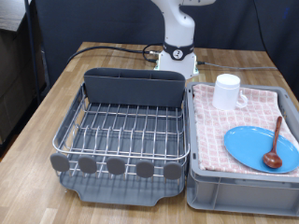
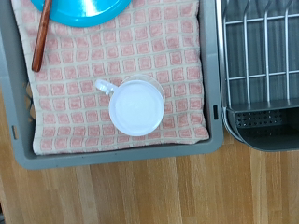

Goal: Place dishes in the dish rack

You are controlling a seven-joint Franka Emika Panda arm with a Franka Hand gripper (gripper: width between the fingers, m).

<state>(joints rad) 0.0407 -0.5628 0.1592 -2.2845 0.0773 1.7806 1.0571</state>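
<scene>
Nearest the exterior view's bottom edge runs a row of five round grey knobs (image 1: 115,166) along the front of the one dish rack (image 1: 65,140); behind them lies its silver wire grid (image 1: 126,126), bare of dishes, and at its far end stands the single tall grey cutlery box (image 1: 134,88). Just beside the rack, to the exterior view's right, sits one grey crate (image 1: 238,191) lined with a pink checked cloth (image 1: 210,117); all three dishes are in it. There is one light-blue plate (image 1: 254,149) at the near end of the cloth, and one reddish-brown wooden spoon (image 1: 274,147) lying across the plate's right part, bowl towards the near edge, handle pointing away; farther back, apart from the plate, stands one white mug (image 1: 227,91), upside down, its handle turned to the exterior view's right. Behind everything rises the one robot arm's white base (image 1: 176,56) on the wooden table (image 1: 56,89), with a black cable (image 1: 117,51) trailing off it.

The gripper does not show in either view, so I cannot tell whether its fingers are spread or pressed together; the wrist view looks straight down onto the mug (image 2: 136,106), which sits about central beneath the hand; the plate (image 2: 82,11), spoon (image 2: 41,37) and a corner of the rack (image 2: 266,117) lie at the frame's edges.
</scene>
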